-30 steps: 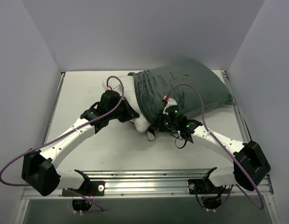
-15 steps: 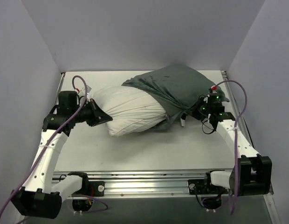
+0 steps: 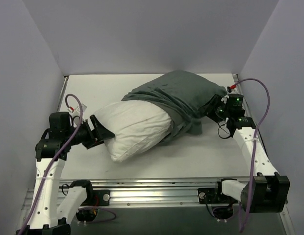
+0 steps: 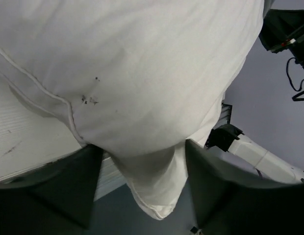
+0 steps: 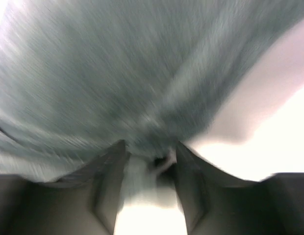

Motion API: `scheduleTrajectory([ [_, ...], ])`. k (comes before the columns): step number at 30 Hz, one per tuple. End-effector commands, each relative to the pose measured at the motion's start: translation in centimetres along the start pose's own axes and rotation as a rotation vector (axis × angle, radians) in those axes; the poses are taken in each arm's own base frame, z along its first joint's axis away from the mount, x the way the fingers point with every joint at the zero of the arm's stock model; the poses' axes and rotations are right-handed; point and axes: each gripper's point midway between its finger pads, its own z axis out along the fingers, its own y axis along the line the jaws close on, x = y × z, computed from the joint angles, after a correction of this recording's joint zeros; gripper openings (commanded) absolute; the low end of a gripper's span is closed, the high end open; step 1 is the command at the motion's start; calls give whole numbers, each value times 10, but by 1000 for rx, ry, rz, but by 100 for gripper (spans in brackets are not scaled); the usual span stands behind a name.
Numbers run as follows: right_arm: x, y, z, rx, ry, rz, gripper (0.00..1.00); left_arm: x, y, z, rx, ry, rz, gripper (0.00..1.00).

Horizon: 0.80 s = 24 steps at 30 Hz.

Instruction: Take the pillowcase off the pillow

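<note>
The white pillow (image 3: 137,129) lies slanted on the table, its left half bare and its right half still inside the grey-green pillowcase (image 3: 184,93), which is bunched toward the right. My left gripper (image 3: 104,133) is at the pillow's bare left end. In the left wrist view its jaws stand wide open (image 4: 142,191), and a corner of the pillow (image 4: 142,73) hangs loose between them. My right gripper (image 3: 214,106) is at the pillowcase's right end. The right wrist view is blurred: its jaws (image 5: 149,166) are parted, with a fold of pillowcase (image 5: 117,73) at their tips.
White walls close in the table (image 3: 166,161) on the left, back and right. An aluminium rail (image 3: 157,188) carrying both arm bases runs along the near edge. Purple cables loop off each arm.
Both grippers have gone from shut to parted. The left arm pulled back toward the near left, and the pillow came farther out of the pillowcase and sagged onto the table.
</note>
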Motion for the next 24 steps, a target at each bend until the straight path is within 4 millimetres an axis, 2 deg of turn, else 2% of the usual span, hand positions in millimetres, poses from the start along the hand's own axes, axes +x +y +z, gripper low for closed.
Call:
scheduleTrajectory([
  [1,-56,15,-30,37,-236,-122,44,-19,-3,-10,2,-132,122,84],
  [2,-62,20,-35,34,-254,-130,50,-23,-6,-11,11,-144,139,98],
  [3,-69,43,-43,-15,-271,-176,59,-32,-17,-19,22,-181,182,95],
  [6,-74,75,-52,-77,-275,-242,70,-55,-31,-27,22,-241,247,94],
  [7,-73,97,-56,-122,-275,-299,72,-67,-40,-34,18,-285,270,94],
  [9,-67,110,-46,-141,-245,-345,76,-80,-41,-29,12,-290,260,94],
  [10,-58,129,-45,-181,-223,-385,77,-81,-54,-26,47,-283,285,94],
  [11,-51,135,-39,-186,-202,-426,78,-84,-56,-16,55,-258,275,94],
  [12,-43,139,-25,-179,-163,-451,79,-87,-65,-12,78,-259,302,94],
  [13,-33,157,-25,-199,-149,-496,79,-74,-80,-1,111,-214,347,94],
  [14,-24,158,-10,-183,-118,-535,80,-83,-78,10,53,-236,371,94],
  [15,-18,164,-5,-186,-104,-558,81,-82,-81,17,35,-235,402,94],
  [16,-14,170,-1,-193,-98,-581,82,-71,-89,28,34,-202,447,94],
  [17,-8,178,8,-198,-83,-611,82,-79,-84,43,-26,-195,475,94],
  [19,-3,182,18,-195,-68,-630,82,-79,-83,61,-50,-171,516,94],
  [20,1,184,26,-191,-55,-640,82,-75,-77,78,-80,-134,546,94],
  [22,5,186,34,-189,-47,-654,82,-78,-70,95,-129,-135,594,94],
  [24,14,187,42,-193,-29,-677,82,-69,-57,117,-196,-108,671,94],
])
